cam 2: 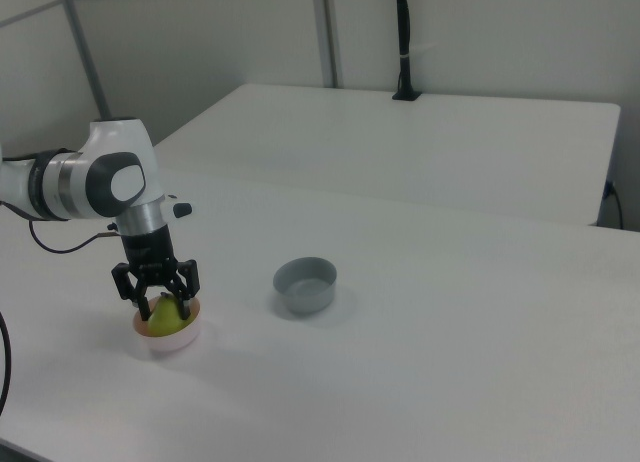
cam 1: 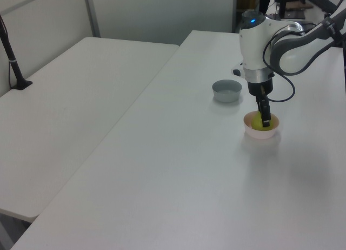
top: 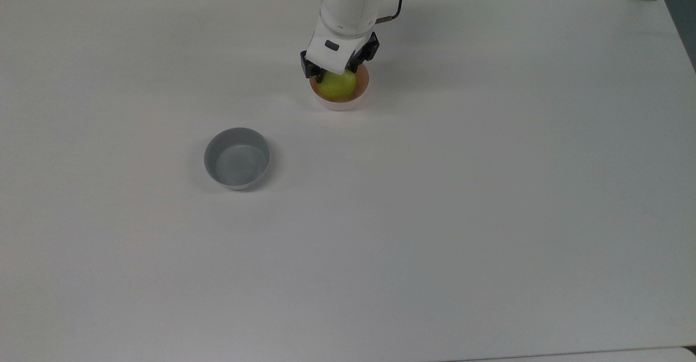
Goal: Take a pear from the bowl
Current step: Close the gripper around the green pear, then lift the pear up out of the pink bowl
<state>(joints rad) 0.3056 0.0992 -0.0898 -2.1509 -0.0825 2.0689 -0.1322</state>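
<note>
The yellow-green pear (top: pixel 339 86) sits in the pale pink bowl (top: pixel 362 92) at the back middle of the white table. My gripper (top: pixel 337 75) is lowered straight over it and hides the pear's top. In the right view the gripper (cam 2: pixel 164 306) is closed on the pear, with a dark finger on each side of the pear (cam 2: pixel 165 321) just above the bowl's (cam 2: pixel 172 340) rim. In the left view the gripper (cam 1: pixel 265 120) reaches down into the bowl (cam 1: pixel 268 133) beside the pear (cam 1: pixel 258 125).
An empty grey bowl (top: pixel 237 158) stands to the front left of the pink one in the top view, well apart from it. It appears as the grey bowl (cam 1: pixel 226 90) and the grey bowl (cam 2: pixel 305 285) in the side views. A second white table (cam 2: pixel 420 142) adjoins.
</note>
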